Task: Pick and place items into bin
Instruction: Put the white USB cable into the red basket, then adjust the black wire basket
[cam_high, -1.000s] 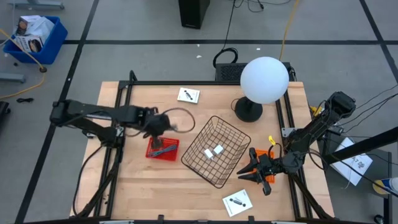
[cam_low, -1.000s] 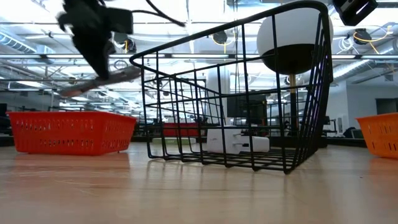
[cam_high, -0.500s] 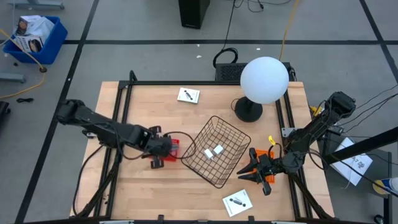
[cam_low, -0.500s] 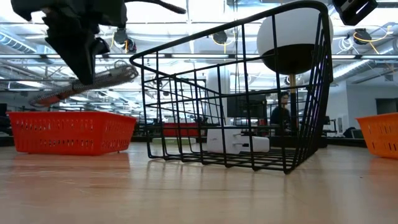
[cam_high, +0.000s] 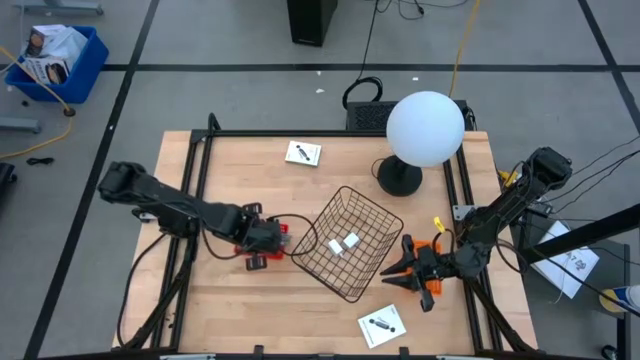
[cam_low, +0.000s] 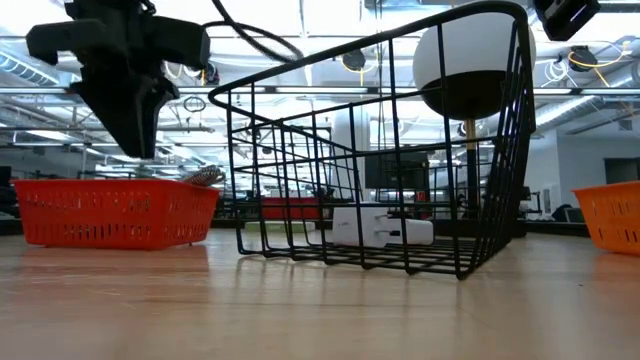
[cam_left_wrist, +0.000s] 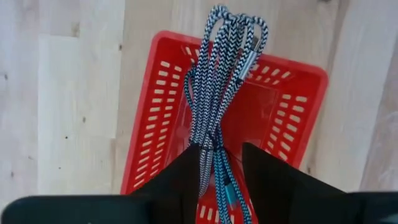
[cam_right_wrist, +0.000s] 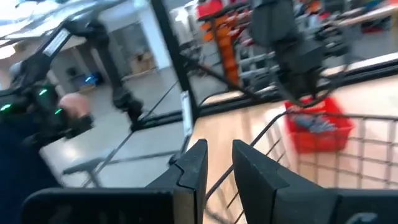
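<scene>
The left gripper (cam_left_wrist: 221, 148) hangs over the red bin (cam_left_wrist: 149, 118) with its fingers parted. The braided cable (cam_left_wrist: 217, 74) runs out from the gap between them and lies loose along the bin's floor, released rather than pinched. In the low view this gripper (cam_low: 135, 150) stands clear above the bin (cam_low: 110, 212), and only one looped end of the cable (cam_low: 205, 178) pokes over the rim just below and beside it.

From above, the left gripper (cam_high: 262, 243) hides most of the bin, and only a bit of the cable can be made out there. The wire basket (cam_high: 375, 215) sits just past the gripper, towards the right arm, with two white blocks (cam_high: 343, 244) on its bottom. The low view shows them side by side, touching.

Two white cards with black marks lie on the desk (cam_high: 230, 310): one (cam_high: 303, 153) well beyond the left gripper towards the far edge, and one (cam_high: 380, 325) nearer the right gripper (cam_high: 405, 270). That gripper waits on the basket's other side, empty. Its wrist view shows its fingers (cam_right_wrist: 193, 165) with a narrow gap.

There is one cable, one red bin and one basket.
</scene>
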